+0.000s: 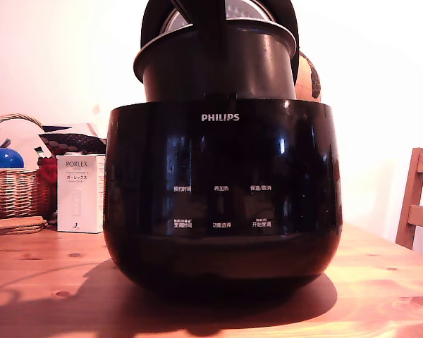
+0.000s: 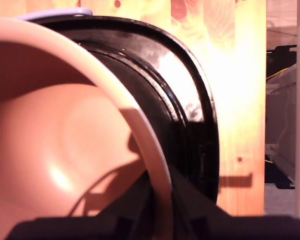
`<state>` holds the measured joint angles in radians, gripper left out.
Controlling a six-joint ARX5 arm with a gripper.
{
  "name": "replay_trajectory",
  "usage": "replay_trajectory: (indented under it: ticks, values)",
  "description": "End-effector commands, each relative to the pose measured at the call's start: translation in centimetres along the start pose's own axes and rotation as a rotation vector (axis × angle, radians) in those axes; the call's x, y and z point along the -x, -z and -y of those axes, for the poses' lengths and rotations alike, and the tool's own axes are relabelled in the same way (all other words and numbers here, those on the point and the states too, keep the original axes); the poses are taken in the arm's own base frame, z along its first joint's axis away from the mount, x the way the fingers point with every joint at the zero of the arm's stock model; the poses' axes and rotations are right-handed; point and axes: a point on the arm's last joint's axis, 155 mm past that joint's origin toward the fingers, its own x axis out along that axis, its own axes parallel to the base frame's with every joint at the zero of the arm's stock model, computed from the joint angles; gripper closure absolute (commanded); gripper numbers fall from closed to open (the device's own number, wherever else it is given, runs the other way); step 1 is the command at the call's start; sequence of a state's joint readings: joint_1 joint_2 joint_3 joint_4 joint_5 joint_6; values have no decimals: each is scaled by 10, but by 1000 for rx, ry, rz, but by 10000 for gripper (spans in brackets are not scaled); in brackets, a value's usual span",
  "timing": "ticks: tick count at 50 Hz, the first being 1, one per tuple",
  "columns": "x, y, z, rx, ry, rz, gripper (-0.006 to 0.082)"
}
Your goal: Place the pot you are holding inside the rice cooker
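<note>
Above the rice cooker [image 1: 218,197] | pot [image 1: 218,70] half sunk, base hidden | fingers [image 2: 162,210] clamp its rim.

Sitting on the wooden table [image 1: 381,282]: wicker basket [image 1: 14,190], white PORLEX box [image 1: 80,193]; wooden chair [image 1: 417,201] standing at the exterior view's right.

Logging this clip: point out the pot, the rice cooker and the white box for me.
the pot [image 1: 218,74]: exterior view, on its dark outer side wall below the rim.
the rice cooker [image 1: 218,190]: exterior view, on the glossy front under the PHILIPS lettering.
the white box [image 1: 80,193]: exterior view, on its printed front face.
</note>
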<state>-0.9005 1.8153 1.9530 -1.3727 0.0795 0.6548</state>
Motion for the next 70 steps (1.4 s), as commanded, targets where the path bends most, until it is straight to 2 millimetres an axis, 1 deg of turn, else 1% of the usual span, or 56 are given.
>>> replay_trajectory:
  ticks: [1, 13, 24, 30, 35, 36, 42, 43, 49, 58, 63, 70]
  values:
    - [7, -12, -4, -13, -13, 49, 790]
    - [-15, -10, -4, -8, 21, 6, 790]
    - [-28, -8, -4, -9, 35, -25, 790]
    - [-30, -9, -2, -5, 40, -28, 790]
    - [-31, -13, 4, -6, 60, -16, 790]
    - [-31, -14, 5, 16, 66, -12, 790]
    - [-30, -20, 13, 28, 111, 20, 790]
    - [-31, -21, 14, 73, 119, 22, 789]
    - [-35, -25, 21, 109, 167, 36, 789]
    - [-41, -25, 22, 133, 182, 23, 781]
    - [-42, -24, 21, 137, 177, 18, 778]
    - [-42, -21, 18, 188, 174, 9, 778]
